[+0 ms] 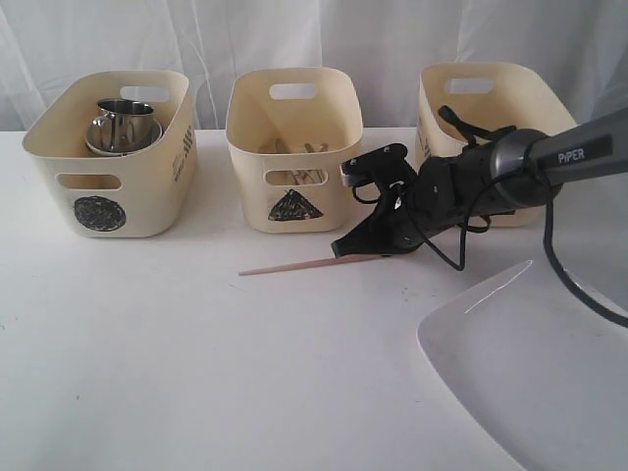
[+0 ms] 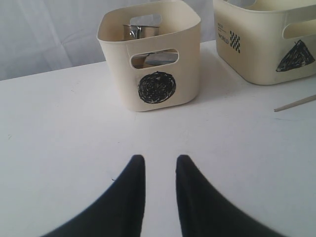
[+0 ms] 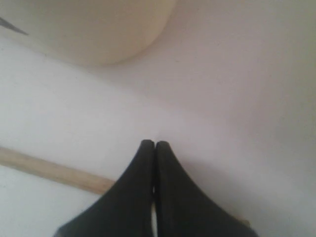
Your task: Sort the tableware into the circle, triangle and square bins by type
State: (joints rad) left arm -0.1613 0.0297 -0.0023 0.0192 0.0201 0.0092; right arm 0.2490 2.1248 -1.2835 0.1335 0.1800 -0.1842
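Steel handled mug in circle-marked cream tub; wooden chopstick and large white plate unsorted; right gripper jaws pressed together, left gripper jaws spread

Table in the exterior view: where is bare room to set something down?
Bare: the front left of the table, bordered by the circle bin, the chopstick and the plate. Crowded: in front of the triangle bin, where the right end effector sits over the chopstick.
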